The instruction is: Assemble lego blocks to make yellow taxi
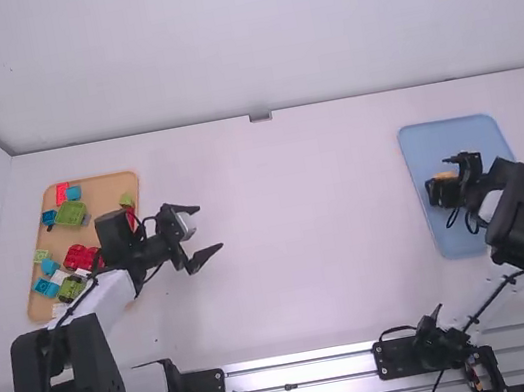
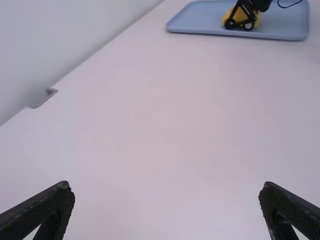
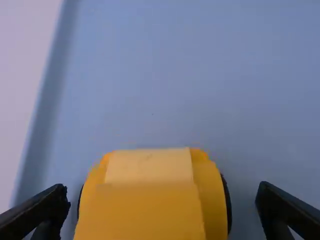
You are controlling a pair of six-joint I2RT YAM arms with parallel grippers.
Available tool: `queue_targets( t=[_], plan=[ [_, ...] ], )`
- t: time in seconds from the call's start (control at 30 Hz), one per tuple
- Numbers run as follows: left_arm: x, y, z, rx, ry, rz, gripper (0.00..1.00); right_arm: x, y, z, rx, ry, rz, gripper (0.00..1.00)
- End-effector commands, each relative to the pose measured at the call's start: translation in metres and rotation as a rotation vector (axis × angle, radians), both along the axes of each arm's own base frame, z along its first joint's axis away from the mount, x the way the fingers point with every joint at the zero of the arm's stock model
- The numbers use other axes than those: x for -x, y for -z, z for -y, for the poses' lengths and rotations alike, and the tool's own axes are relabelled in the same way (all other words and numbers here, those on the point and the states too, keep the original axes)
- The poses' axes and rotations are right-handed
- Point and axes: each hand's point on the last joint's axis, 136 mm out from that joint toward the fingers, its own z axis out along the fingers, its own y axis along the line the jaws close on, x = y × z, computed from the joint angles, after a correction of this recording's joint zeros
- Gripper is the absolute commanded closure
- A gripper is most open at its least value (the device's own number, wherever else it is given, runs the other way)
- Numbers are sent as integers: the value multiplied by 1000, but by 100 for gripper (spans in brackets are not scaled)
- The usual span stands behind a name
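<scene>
In the high view, the white table (image 1: 325, 266) is backed by a pale wall (image 1: 254, 35). Coloured blocks (image 1: 70, 213) are held in a tan tray (image 1: 102, 194), frame left. The yellow taxi (image 3: 142, 210) is set in a blue tray (image 1: 435, 139), frame right, between the spread fingers of the right gripper (image 1: 444, 178). The left gripper (image 1: 211, 227) is opened wide, with nothing grasped.
</scene>
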Motion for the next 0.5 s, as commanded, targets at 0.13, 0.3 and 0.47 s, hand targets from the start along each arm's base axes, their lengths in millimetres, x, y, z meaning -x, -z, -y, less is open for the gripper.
queue_targets(
  t=[0.13, 0.3, 0.47],
  plan=[
    [-2, -7, -1, 39, -19, -12, 1, -1, -27, -1, -65, 47, -38, 1],
    [-41, -21, -25, 157, -301, -148, 1, -3, -78, -23, -55, 3, -20, 1],
    [-59, -40, -37, 225, -449, -154, 1, -7, -129, -63, -47, -57, 21, 1]
  ],
)
